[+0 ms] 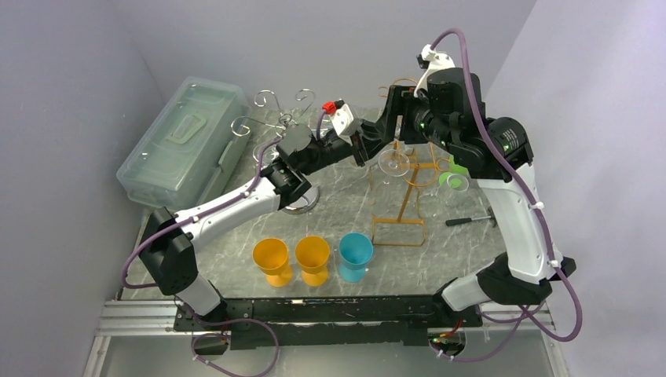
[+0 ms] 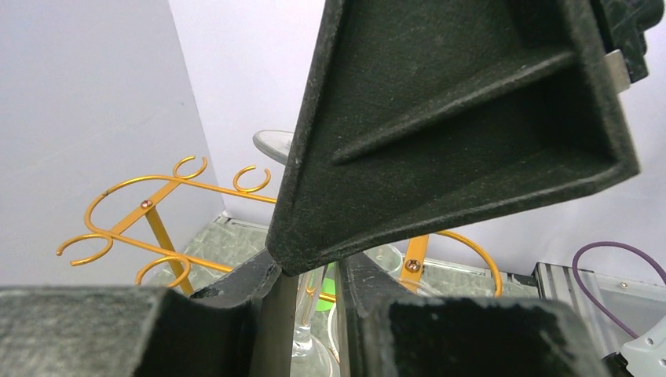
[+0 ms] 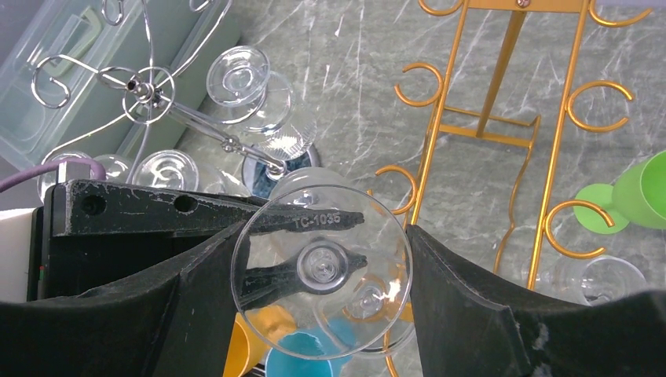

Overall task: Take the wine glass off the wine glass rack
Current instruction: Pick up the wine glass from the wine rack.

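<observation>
The wine glass (image 1: pixel 393 162) is held in the air above the gold rack (image 3: pixel 509 71), near the middle of the table toward its far edge. The left gripper (image 1: pixel 367 149) has its jaws set narrow about the stem; whether they pinch it, I cannot tell. The right gripper (image 3: pixel 323 236) holds the foot between its jaws. The step probably wants a firm grip on the stem, then the right gripper to let go.
</observation>
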Motion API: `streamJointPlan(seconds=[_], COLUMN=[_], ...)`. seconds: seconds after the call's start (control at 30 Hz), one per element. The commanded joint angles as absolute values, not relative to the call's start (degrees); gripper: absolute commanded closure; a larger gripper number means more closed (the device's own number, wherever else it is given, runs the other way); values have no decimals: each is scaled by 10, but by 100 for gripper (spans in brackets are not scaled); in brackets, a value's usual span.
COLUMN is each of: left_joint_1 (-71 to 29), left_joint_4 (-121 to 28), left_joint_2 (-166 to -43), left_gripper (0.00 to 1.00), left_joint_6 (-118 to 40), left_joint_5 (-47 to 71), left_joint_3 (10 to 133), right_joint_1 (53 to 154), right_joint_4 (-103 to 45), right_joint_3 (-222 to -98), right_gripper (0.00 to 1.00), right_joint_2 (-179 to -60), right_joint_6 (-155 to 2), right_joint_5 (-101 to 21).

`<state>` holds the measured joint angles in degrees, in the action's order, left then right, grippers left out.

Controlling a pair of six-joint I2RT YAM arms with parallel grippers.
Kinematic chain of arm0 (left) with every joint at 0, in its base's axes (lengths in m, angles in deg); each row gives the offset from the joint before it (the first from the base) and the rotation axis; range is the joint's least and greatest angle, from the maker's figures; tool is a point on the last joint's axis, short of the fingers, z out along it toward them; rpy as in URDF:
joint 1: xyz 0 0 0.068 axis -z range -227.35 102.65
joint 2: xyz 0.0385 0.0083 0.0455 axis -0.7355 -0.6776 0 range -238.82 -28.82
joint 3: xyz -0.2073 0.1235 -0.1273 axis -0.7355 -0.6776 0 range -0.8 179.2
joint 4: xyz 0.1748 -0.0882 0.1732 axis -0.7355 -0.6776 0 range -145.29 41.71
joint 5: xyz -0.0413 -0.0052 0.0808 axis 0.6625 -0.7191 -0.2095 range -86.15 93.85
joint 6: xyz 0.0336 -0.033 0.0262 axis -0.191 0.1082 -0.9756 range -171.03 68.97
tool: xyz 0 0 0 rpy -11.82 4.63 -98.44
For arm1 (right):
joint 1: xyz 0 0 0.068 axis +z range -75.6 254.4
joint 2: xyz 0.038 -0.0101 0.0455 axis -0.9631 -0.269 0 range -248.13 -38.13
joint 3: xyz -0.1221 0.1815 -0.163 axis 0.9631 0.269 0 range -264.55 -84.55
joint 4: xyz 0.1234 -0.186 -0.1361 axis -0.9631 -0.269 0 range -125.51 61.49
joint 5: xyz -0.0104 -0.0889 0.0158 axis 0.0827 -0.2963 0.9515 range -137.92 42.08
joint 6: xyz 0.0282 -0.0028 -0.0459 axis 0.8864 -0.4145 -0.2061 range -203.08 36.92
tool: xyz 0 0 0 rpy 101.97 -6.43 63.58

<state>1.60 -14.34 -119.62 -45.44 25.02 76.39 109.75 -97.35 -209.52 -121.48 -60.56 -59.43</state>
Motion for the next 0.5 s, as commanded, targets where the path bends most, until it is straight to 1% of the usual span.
streamJointPlan(seconds=[0.0,0.17,0.27,0.33,0.47], left_joint_1=[21,23,24,25,28], left_joint_4=[-129,-121,-118,-118,-116], left_joint_2=[-1199,-1194,-1190,-1187,-1182], left_gripper=[100,100,100,100,100], left_joint_6=[-458,-457,-455,-454,-454], left_joint_5=[234,227,220,217,210], left_joint_3=[793,792,791,792,793], right_joint_1=[1101,1101,1101,1101,1101], right_joint_4=[-910,-886,-862,-839,-797], right_joint_3=[-2095,-2074,-2055,-2041,-2010], right_gripper=[61,58,55,51,38], right_joint_2=[-1195,-1179,-1163,-1151,-1129], right_joint_6=[-587,-585,-583,-582,-578], right_joint_5=[-583,-579,-578,-575,-563])
